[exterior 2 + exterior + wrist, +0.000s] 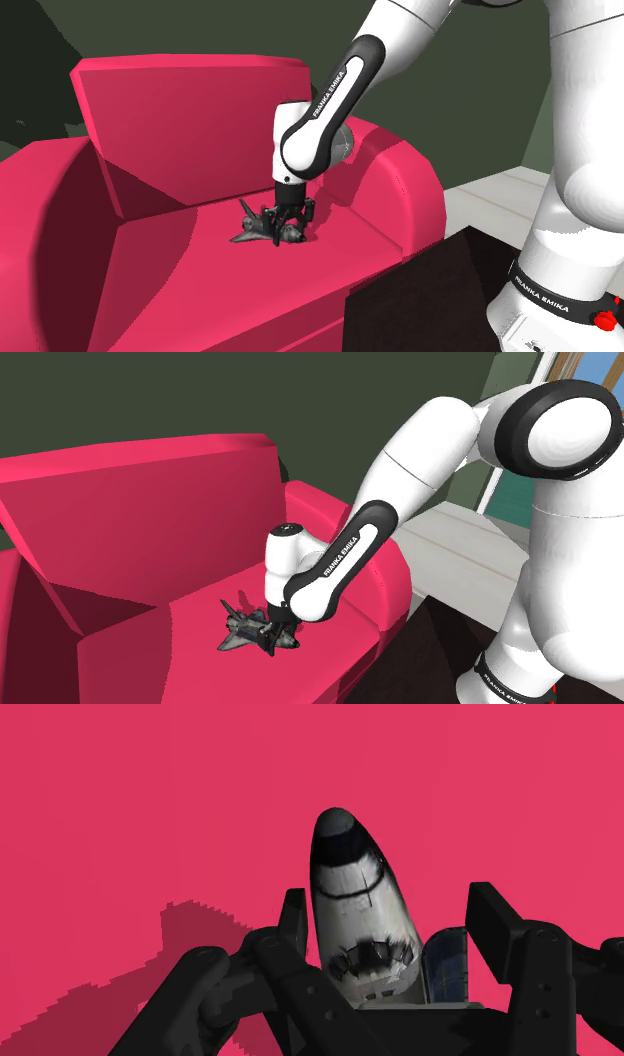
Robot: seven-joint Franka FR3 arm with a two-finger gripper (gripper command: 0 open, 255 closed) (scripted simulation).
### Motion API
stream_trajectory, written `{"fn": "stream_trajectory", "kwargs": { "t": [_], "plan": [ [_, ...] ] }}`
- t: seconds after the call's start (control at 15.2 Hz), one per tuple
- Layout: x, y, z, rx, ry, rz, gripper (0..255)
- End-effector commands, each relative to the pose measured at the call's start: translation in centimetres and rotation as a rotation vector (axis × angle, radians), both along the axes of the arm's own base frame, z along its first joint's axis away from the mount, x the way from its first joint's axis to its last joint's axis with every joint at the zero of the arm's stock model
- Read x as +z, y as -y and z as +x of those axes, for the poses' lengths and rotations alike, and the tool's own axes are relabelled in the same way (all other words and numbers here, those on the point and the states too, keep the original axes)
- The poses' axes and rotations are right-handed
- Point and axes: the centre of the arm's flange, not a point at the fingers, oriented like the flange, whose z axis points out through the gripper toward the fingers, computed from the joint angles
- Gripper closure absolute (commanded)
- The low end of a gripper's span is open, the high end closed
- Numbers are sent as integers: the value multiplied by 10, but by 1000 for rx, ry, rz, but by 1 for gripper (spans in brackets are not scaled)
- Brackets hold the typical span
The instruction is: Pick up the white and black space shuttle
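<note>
Low over the red sofa seat (150, 642), end effector (288, 216) is spread wide, holding nothing, fingers (492, 919) straddling the white and black space shuttle (355, 899). Shuttle lies flat mid-seat, nearer the backrest. White arm (400, 482) reaches down from the shoulder view's right.

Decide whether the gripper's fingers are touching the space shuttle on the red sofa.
Cannot tell. Wrist view: red sofa shows between the shuttle and one finger; the other finger crowds its hull, neither gap nor contact plain.
</note>
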Motion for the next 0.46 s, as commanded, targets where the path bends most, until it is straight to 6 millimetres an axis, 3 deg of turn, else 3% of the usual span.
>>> {"fn": "stream_trajectory", "kwargs": {
  "t": [0.0, 0.26, 0.4],
  "plan": [
    [11, 0, -1, 1, 0, 0, 255],
    [32, 0, -1, 1, 0, 0, 255],
    [33, 0, -1, 1, 0, 0, 255]
  ]
}}
